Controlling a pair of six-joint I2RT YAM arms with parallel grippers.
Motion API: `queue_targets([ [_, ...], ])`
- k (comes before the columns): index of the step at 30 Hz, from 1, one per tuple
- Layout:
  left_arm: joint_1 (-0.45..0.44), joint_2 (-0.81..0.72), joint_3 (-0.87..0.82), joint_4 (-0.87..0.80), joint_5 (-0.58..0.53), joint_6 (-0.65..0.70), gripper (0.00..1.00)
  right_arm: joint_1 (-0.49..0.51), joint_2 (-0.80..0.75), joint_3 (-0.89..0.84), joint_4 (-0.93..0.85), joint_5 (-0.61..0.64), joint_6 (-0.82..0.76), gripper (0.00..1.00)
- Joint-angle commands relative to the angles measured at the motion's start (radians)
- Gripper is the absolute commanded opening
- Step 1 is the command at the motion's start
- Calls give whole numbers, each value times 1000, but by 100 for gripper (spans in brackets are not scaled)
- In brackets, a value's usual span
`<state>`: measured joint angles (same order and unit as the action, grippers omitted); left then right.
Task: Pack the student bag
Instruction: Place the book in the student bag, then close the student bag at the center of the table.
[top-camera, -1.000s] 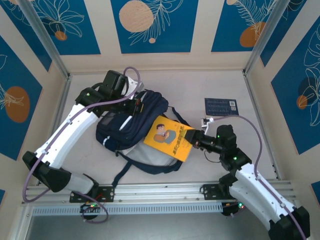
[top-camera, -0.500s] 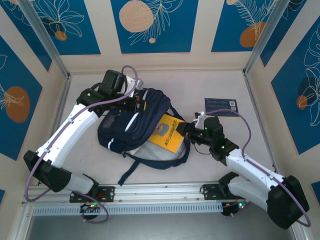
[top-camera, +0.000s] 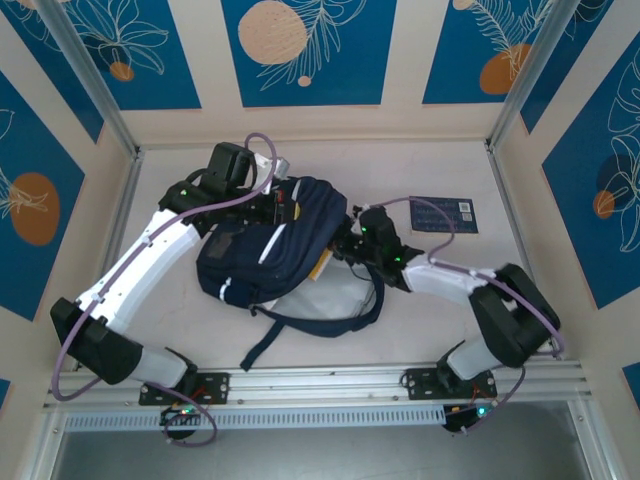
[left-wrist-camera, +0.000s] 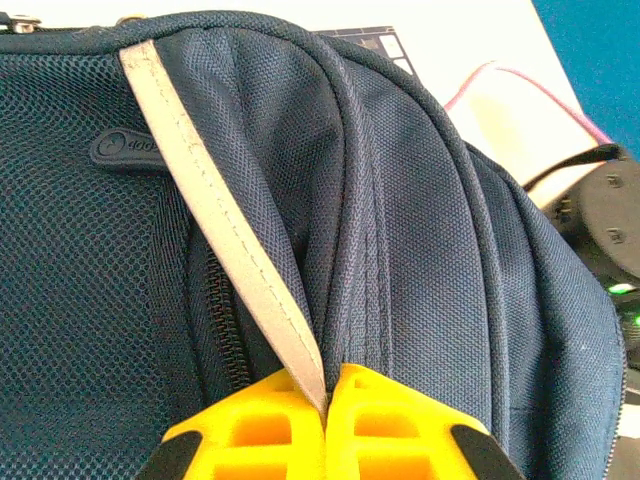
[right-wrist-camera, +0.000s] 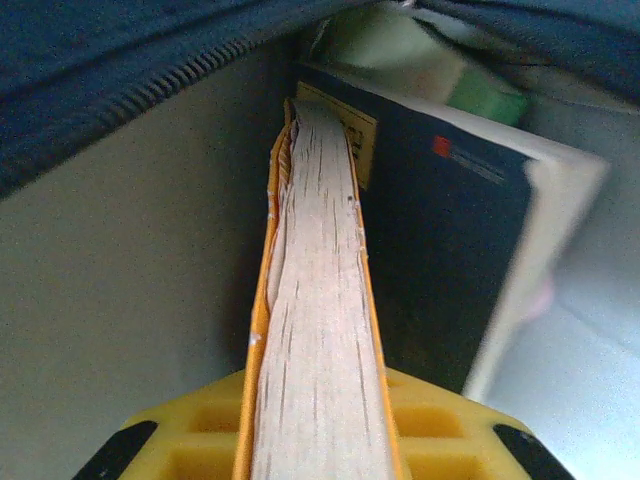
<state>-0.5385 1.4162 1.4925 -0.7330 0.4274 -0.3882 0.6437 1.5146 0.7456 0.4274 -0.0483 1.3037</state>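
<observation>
From above, the student bag (top-camera: 290, 235) lies mid-tabletop (top-camera: 440, 300), a small navy booklet (top-camera: 443, 213) well apart to its right. The left fingers (top-camera: 274, 208) sit on the bag's top edge; the right fingers (top-camera: 345, 248) reach into its open side, where a sliver of yellow book (top-camera: 320, 266) shows. At the left wrist, the left fingers (left-wrist-camera: 327, 398) pinch the student bag (left-wrist-camera: 420, 250) at its pale stripe (left-wrist-camera: 215, 220). At the right wrist, the right fingers (right-wrist-camera: 315, 425) clamp the yellow book (right-wrist-camera: 315, 300) inside the student bag (right-wrist-camera: 130, 300), just beside a dark blue book (right-wrist-camera: 440, 260).
</observation>
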Motion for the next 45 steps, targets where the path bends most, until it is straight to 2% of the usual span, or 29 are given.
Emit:
queue_targets([
  [1,5,-54,19,222,124,-29,0,56,116,120,149,57,50,4],
  [3,5,-47,12,239,139,-39,0,84,186,200,116,80,34,5],
  [4,5,-44,11,242,141,-44,0,95,220,242,98,91,27,10],
  [7,8,-38,8,251,141,-49,0,99,291,310,69,101,48,36],
  [9,14,-38,6,248,134,-49,0,94,294,314,76,92,53,49],
  [13,45,-43,-20,258,127,-66,0,83,209,268,45,87,-15,66],
  [17,77,-54,-65,279,107,-90,0,66,77,196,-47,89,-100,75],
  [22,91,-56,-119,300,45,-95,0,36,-98,32,-95,100,-139,78],
  [27,93,-21,-142,255,-69,-54,0,-55,-301,-92,-312,81,-178,72],
  [31,93,11,-208,268,-168,-54,0,-107,-438,-110,-537,189,-320,68],
  [34,93,58,-222,247,-227,-59,0,-141,-462,-75,-691,319,-408,66],
  [36,92,93,-212,202,-330,-90,0,-196,-449,-58,-729,344,-454,61],
  [37,92,107,-205,179,-374,-98,6,-233,-433,-42,-750,327,-459,59],
  [38,93,121,-198,162,-405,-100,19,-271,-402,-15,-771,293,-469,59],
  [39,92,130,-198,158,-416,-104,29,-308,-361,17,-791,268,-486,60],
  [40,92,132,-202,164,-412,-110,35,-328,-323,47,-813,263,-499,61],
  [42,92,127,-218,196,-366,-118,43,-353,-233,114,-834,291,-548,64],
  [45,91,117,-224,208,-328,-135,49,-353,-109,238,-898,467,-612,66],
])
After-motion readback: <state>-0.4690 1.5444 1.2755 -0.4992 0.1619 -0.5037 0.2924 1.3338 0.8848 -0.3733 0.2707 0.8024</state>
